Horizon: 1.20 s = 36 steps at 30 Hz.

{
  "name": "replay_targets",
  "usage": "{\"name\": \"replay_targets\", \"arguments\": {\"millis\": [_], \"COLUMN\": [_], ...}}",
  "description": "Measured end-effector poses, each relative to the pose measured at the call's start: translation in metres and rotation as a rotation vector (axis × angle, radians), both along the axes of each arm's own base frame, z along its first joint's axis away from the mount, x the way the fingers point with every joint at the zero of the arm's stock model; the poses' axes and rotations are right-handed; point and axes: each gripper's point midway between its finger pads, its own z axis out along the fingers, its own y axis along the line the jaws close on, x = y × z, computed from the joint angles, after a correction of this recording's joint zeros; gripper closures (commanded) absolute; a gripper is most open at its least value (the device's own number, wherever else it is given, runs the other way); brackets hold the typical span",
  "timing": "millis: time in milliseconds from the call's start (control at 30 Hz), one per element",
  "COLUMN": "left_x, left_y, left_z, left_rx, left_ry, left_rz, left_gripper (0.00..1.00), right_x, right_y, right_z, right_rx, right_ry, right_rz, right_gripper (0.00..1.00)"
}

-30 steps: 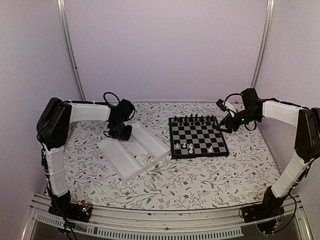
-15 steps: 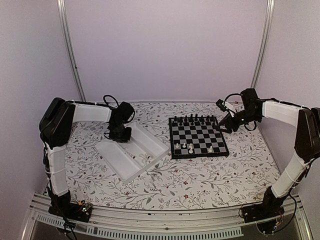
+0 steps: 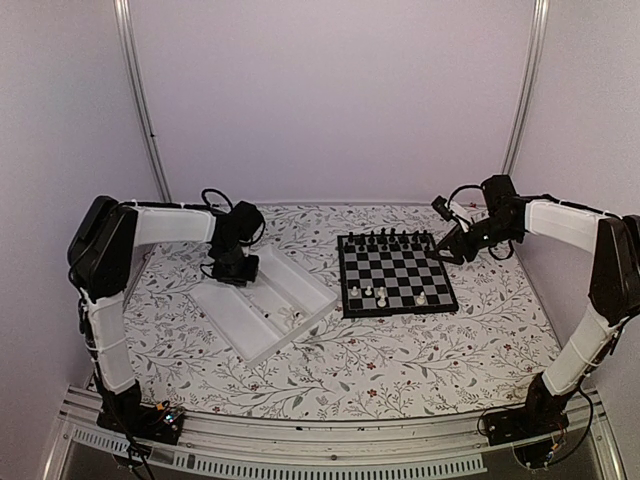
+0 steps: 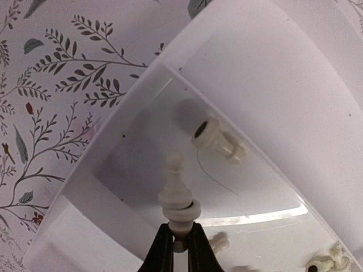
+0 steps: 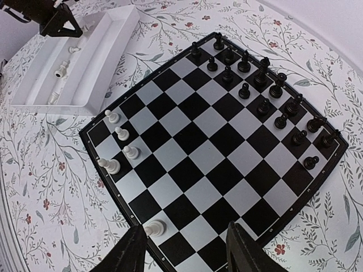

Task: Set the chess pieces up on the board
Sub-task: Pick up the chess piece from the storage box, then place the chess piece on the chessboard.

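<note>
Over the far-left end of the white tray (image 4: 266, 85), my left gripper (image 4: 180, 241) is shut on the top of a white chess piece (image 4: 177, 192), which points away from the fingers. In the top view this gripper (image 3: 232, 272) hangs at the tray's (image 3: 240, 320) far-left corner. Another white piece (image 4: 218, 139) lies on its side on the tray floor, with more (image 4: 329, 260) near it. The board (image 3: 400, 270) holds several white pieces (image 5: 121, 134) along its near-left edge. My right gripper (image 5: 184, 249) stands open above the board's (image 5: 210, 153) right edge, holding nothing.
Black chessmen (image 5: 266, 90) fill the board's far two rows (image 3: 390, 240). The tray (image 5: 99, 62) lies slantwise left of the board on the flowered tablecloth (image 3: 400, 360). Metal posts (image 3: 140, 100) and pale walls close the back and sides.
My left gripper has closed on the white piece and shifted slightly left over the tray. The right arm has stayed where it was.
</note>
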Motion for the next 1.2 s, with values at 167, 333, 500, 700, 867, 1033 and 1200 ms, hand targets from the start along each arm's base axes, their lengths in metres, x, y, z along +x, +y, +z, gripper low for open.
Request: {"name": "replay_targets", "arguments": {"millis": [167, 333, 500, 700, 867, 1033, 1200], "left_x": [-0.012, -0.031, -0.059, -0.09, -0.116, -0.133, -0.139], "left_y": [-0.011, -0.046, -0.094, -0.139, -0.178, -0.2, -0.214], "left_z": [0.046, 0.103, 0.146, 0.166, 0.181, 0.179, 0.171], "left_rx": [-0.052, -0.245, -0.499, -0.706, -0.838, -0.889, -0.904], "left_ry": [-0.041, -0.093, -0.096, -0.022, 0.039, 0.082, -0.017], "left_rz": [-0.075, -0.238, -0.444, -0.623, -0.77, -0.855, -0.924], "left_gripper": [0.99, 0.99, 0.99, 0.99, 0.99, 0.99, 0.99], "right_x": [-0.009, -0.03, -0.067, -0.11, -0.13, -0.126, -0.103], "right_y": [0.008, 0.027, 0.069, 0.125, 0.154, 0.172, 0.174], "right_z": [0.008, 0.039, 0.08, 0.104, 0.106, 0.114, 0.135], "right_rx": [0.053, 0.111, 0.106, 0.049, -0.04, -0.065, 0.112], "right_ry": [0.01, -0.043, -0.204, -0.347, -0.439, -0.476, -0.342], "right_rz": [0.05, 0.182, 0.367, 0.551, 0.628, 0.63, 0.553], "right_gripper": [0.49, 0.48, 0.47, 0.46, 0.46, 0.47, 0.48]}}
